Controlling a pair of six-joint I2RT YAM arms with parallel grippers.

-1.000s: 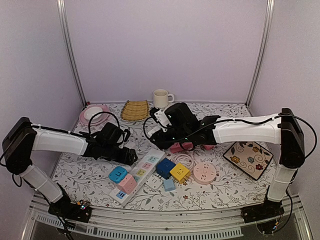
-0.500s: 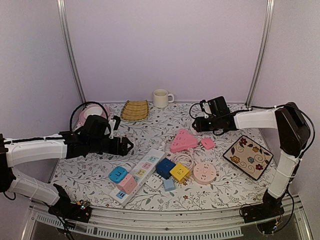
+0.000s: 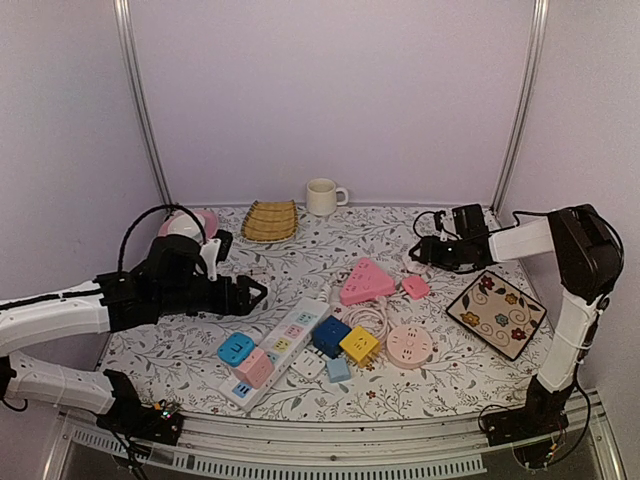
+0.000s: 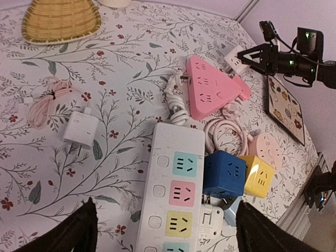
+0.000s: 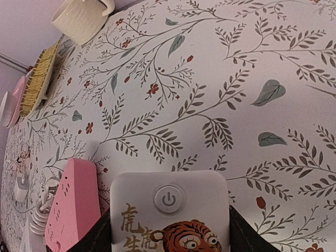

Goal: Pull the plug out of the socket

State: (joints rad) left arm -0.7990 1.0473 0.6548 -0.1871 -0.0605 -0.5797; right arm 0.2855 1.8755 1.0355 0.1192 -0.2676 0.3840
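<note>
The white tiger-printed adapter block (image 5: 169, 210) was cut off by the right wrist view's lower edge. The long white power strip (image 4: 167, 152) ran off the left wrist view's bottom.

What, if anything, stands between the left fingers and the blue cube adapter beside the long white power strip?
The long white power strip does. The left fingers are spread open toward the long white power strip, and the blue cube adapter lies ahead, to its right; the yellow cube adapter sits beyond it.
</note>
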